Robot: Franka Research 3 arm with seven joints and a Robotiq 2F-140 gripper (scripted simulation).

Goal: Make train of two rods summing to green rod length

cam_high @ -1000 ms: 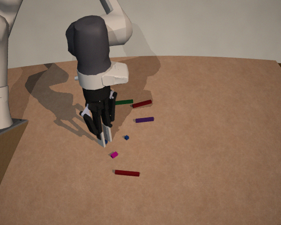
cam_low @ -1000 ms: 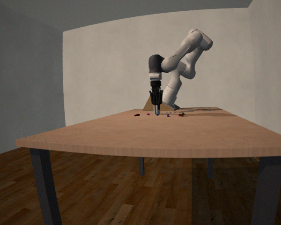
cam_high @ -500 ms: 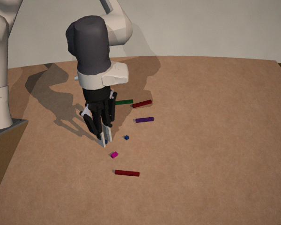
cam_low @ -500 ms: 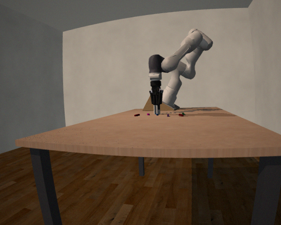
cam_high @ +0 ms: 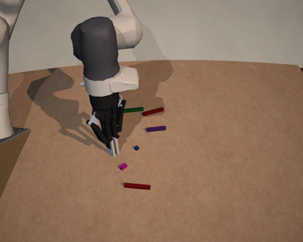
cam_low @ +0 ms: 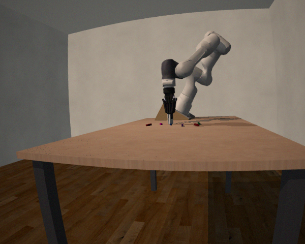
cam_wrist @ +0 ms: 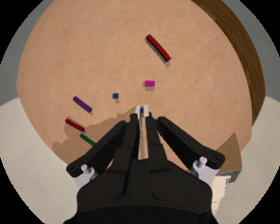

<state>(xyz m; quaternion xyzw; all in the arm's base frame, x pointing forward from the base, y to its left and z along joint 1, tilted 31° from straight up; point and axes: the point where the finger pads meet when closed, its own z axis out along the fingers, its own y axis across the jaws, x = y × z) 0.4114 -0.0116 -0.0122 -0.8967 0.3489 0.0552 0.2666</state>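
My gripper (cam_high: 114, 148) (cam_low: 170, 123) (cam_wrist: 142, 110) is shut on a small blue rod (cam_wrist: 142, 110), low at the table. A second blue rod (cam_high: 136, 147) (cam_wrist: 115, 96) lies just beside the gripper. A magenta rod (cam_high: 123, 166) (cam_low: 160, 123) (cam_wrist: 149, 83) lies between the gripper and a red rod (cam_high: 137, 186) (cam_low: 148, 124) (cam_wrist: 158, 48). A purple rod (cam_high: 156, 128) (cam_low: 182, 125) (cam_wrist: 82, 104) lies alone. The green rod (cam_high: 134, 110) (cam_wrist: 88, 139) is partly hidden behind the gripper. Another red rod (cam_high: 153, 111) (cam_low: 196, 124) (cam_wrist: 75, 124) lies close to it, slanted.
The robot's base block (cam_high: 8, 159) (cam_wrist: 231, 151) stands at the table's edge. The arm's shadow falls over the green rod and the red rod near it. All loose rods lie apart on the table (cam_high: 224, 156) (cam_low: 160, 147).
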